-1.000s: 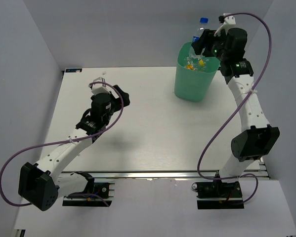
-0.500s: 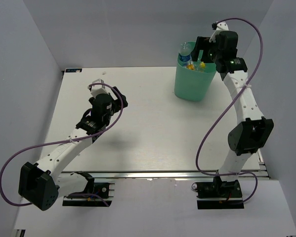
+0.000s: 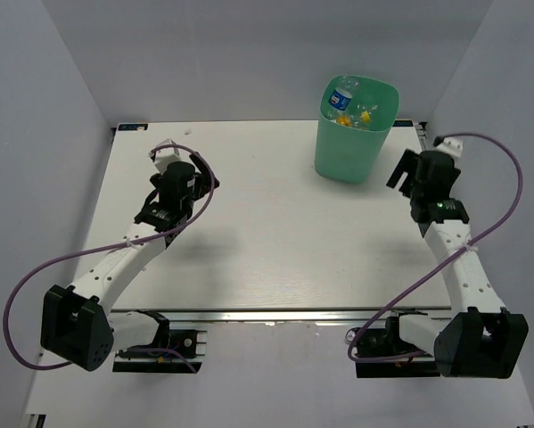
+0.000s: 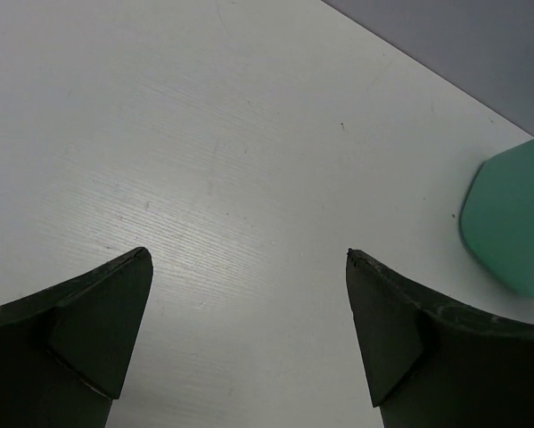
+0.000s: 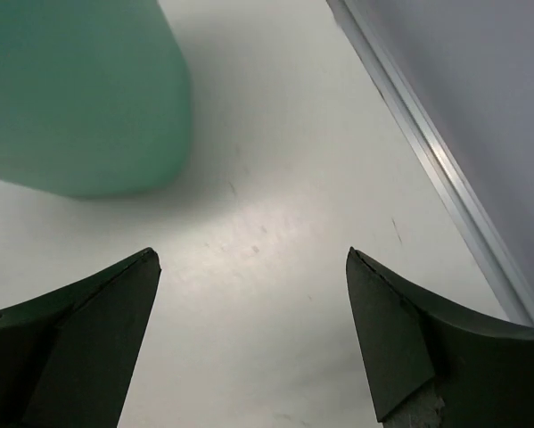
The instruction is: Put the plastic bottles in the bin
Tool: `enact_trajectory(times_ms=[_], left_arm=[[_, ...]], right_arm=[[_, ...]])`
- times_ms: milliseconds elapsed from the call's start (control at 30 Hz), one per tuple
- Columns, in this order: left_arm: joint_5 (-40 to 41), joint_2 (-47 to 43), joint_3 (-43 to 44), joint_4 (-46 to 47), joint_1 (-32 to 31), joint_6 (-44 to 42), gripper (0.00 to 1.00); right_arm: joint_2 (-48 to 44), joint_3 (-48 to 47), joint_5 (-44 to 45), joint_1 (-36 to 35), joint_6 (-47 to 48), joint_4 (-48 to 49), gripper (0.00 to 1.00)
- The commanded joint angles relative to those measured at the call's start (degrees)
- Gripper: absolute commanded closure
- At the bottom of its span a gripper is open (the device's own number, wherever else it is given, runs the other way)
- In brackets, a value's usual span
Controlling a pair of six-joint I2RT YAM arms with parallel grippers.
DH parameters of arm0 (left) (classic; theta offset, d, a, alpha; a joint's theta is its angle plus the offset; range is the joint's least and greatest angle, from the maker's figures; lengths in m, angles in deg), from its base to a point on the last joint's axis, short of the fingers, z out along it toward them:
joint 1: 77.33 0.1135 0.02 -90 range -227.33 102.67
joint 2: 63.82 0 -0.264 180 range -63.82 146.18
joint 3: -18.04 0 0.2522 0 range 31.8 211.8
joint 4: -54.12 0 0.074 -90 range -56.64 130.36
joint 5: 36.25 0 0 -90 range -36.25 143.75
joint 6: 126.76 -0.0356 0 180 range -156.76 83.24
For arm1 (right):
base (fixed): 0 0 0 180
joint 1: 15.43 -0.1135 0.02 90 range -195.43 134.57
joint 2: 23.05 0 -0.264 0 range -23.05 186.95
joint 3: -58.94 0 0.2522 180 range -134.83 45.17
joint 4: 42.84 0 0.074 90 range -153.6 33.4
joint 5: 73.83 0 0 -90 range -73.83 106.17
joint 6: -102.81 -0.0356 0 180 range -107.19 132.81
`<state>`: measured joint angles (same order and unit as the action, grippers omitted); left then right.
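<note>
Since a second ago the right arm has pulled back from above the bin (image 3: pixel 348 157) and dropped low, and the bottle it carried now lies inside with the other bottles (image 3: pixel 342 100); the left arm has shifted a little toward 9 o'clock. In the overhead view the bin stands at about 1 o'clock on the table (image 3: pixel 267 214), and every bottle I can see is in it, a blue-labelled one uppermost at 10 o'clock inside the rim; their number I cannot make out. Such bottles are likely light, thin-walled and smooth, so they would dent under a hard squeeze and might slip; the middle of the body, across its width, looks the best place to grip. The right gripper (image 5: pixel 249 254) is spread wide with nothing between its fingers, the bin at 10 o'clock in its own view. The left gripper (image 4: pixel 249 259) is equally wide and bare, over bare table, the bin at 3 o'clock.
</note>
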<state>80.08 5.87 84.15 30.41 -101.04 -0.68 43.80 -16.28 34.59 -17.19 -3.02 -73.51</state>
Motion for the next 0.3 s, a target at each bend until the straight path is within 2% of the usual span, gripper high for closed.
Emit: enact_trajectory(times_ms=[0, 133, 267], left_arm=[[-1.7, 0.0, 1.9, 1.2, 0.8, 0.1, 0.02], [-2.1, 1.0, 2.5, 2.0, 1.0, -0.2, 0.02], [-2.8, 1.5, 3.4, 2.0, 1.1, -0.1, 0.02]], right_arm=[[-3.1, 8.3, 8.8, -0.3, -2.5, 5.4, 0.11], [-3.0, 8.0, 7.3, -0.3, 0.3, 2.3, 0.1], [-3.2, 9.8, 5.8, -0.3, 0.9, 7.4, 0.11]])
